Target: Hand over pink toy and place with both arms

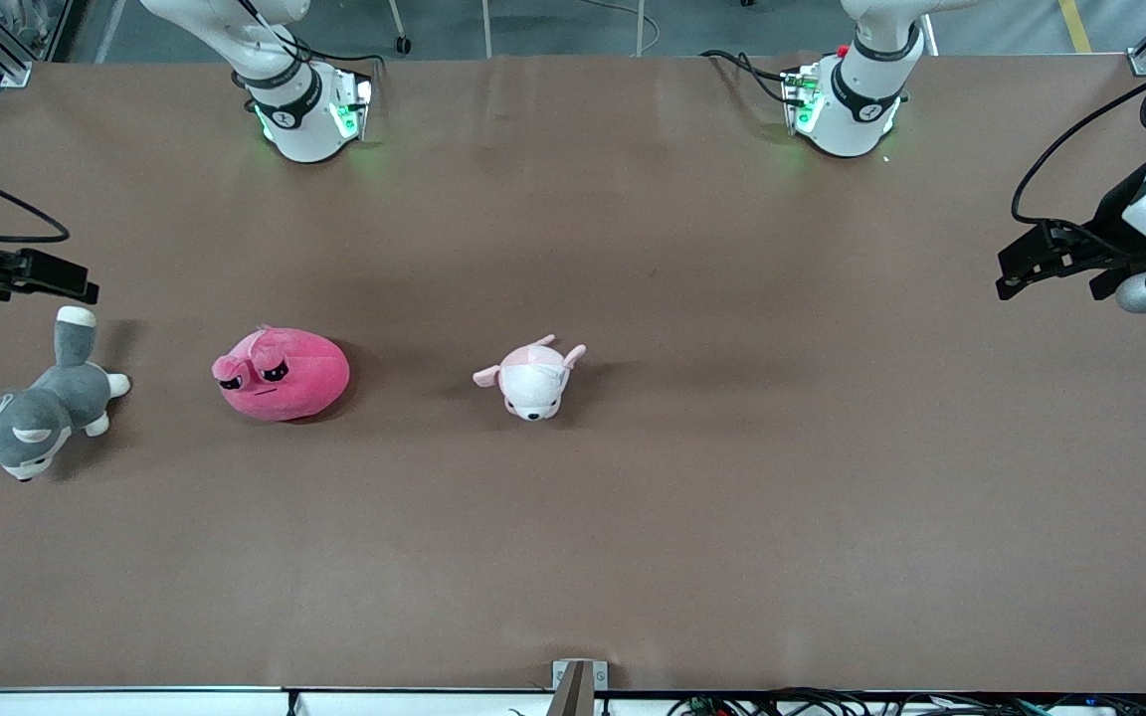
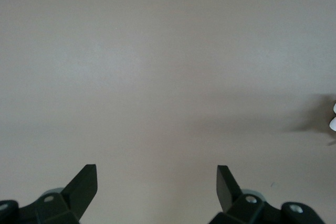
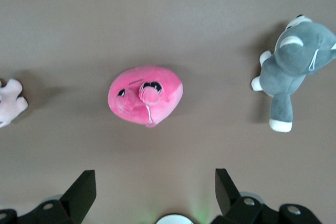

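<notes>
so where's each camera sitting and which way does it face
Front view: high across the table, facing both arm bases; shows pink toy, husky, puppy, right gripper, left gripper.
Left wrist view: looks down past its open fingers at bare table.
Right wrist view: looks down past open fingers.
Front and right wrist share all three toys.
</notes>
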`<state>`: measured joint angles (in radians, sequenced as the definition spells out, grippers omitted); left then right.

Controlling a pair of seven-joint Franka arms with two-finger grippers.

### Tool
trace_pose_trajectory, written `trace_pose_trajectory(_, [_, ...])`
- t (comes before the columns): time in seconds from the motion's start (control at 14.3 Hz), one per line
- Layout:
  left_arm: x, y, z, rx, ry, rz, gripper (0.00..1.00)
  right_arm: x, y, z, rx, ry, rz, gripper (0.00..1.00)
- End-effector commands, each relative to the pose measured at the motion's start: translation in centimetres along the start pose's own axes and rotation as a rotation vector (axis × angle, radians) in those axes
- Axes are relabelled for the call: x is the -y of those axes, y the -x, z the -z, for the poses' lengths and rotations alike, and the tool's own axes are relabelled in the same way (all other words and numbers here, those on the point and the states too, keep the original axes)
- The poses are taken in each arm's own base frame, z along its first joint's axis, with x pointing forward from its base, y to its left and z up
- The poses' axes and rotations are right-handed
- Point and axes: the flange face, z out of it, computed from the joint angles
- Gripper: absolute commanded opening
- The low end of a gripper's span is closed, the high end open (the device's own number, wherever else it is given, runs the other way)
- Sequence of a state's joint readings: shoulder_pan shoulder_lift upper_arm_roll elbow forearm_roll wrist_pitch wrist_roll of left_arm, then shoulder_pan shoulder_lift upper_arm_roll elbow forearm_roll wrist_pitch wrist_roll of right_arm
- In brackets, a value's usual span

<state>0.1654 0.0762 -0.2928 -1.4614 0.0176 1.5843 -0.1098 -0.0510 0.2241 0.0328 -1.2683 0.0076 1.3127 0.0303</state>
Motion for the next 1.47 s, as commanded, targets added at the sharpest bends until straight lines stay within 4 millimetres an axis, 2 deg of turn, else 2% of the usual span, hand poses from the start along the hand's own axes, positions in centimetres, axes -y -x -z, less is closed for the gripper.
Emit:
trace_pose_trajectory(0.0, [0.4,0.5,0.6,0.001,-0.027,-0.001,1.0,0.1,0.0,0.0,0.006,-0.012,0.007,1.0])
trace_pose_trajectory(0.21, [0.8,0.4,0.6,0.0,-0.034,0.009,1.0,-0.4,0.8,-0.2,-0.006,-0.012,-0.004,1.0])
trace_pose_trajectory(0.42, [0.9,0.4,0.5,0.001,-0.036,0.012,1.0,0.1,3.3,-0.6,-0.066,-0.004,0.003,1.0])
trace_pose_trajectory(0.63, [0.8,0.4,0.6,0.0,-0.036,0.012,1.0,-0.2,3.9,-0.6,-0.059,0.002,-0.002,1.0])
trace_pose_trajectory(1.12, [1.5,1.2,0.7,0.002,-0.038,0.005,1.0,0.2,5.7,1.0,-0.083,0.002,0.006,1.0])
trace_pose_trajectory(1.4, [1.6,1.8,0.9,0.002,-0.034,0.005,1.0,-0.6,7.2,1.9,-0.075,-0.004,-0.008,1.0])
